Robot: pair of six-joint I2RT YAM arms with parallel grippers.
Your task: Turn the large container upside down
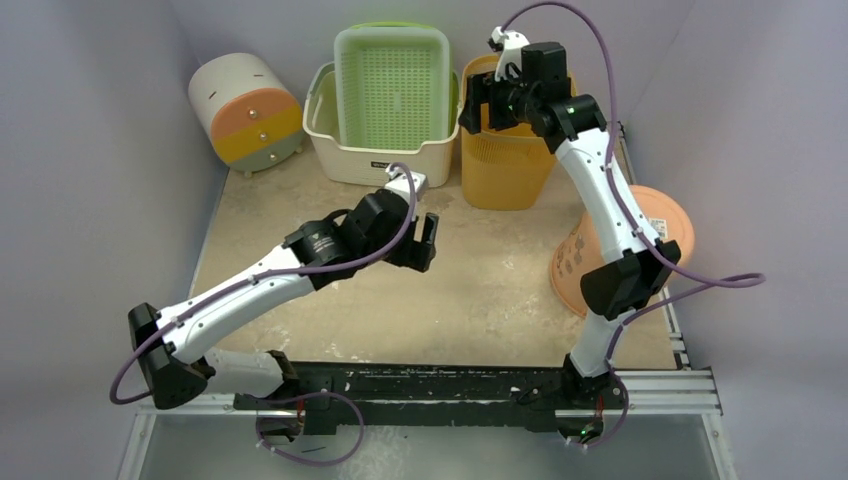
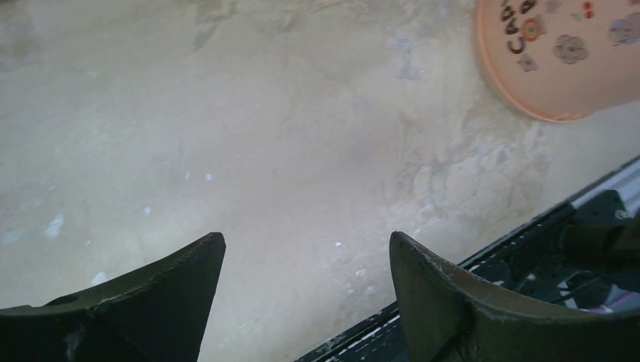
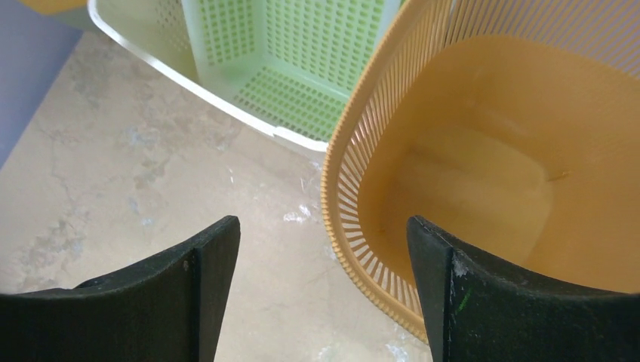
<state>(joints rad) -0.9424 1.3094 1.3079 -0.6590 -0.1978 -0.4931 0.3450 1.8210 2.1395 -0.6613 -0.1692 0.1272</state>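
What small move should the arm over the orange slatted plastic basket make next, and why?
Probably lower the right end effector slightly so its open fingers straddle the rim of the upright orange slatted plastic basket. In the wrist view that rim lies between the fingers, but nothing is gripped yet.

- Centre of frame, top view: bare surface (image 1: 480,290) on all sides of the left pincer (image 1: 425,240); its jaws are spread with only surface between them.
- Upper part: round drawer unit (image 1: 245,110), white tub (image 1: 350,160) holding a green basket (image 1: 392,80), and an orange slatted bin (image 1: 505,170). Tub and bin sit just beside each other, with no passage between.
- Right pincer (image 3: 321,234) straddles the bin's left rim, jaws apart; the bin's mouth is open upward.
- Right edge: peach bucket (image 1: 670,230) upside down.
- Bottom: black rail (image 1: 450,385) bounds the surface.
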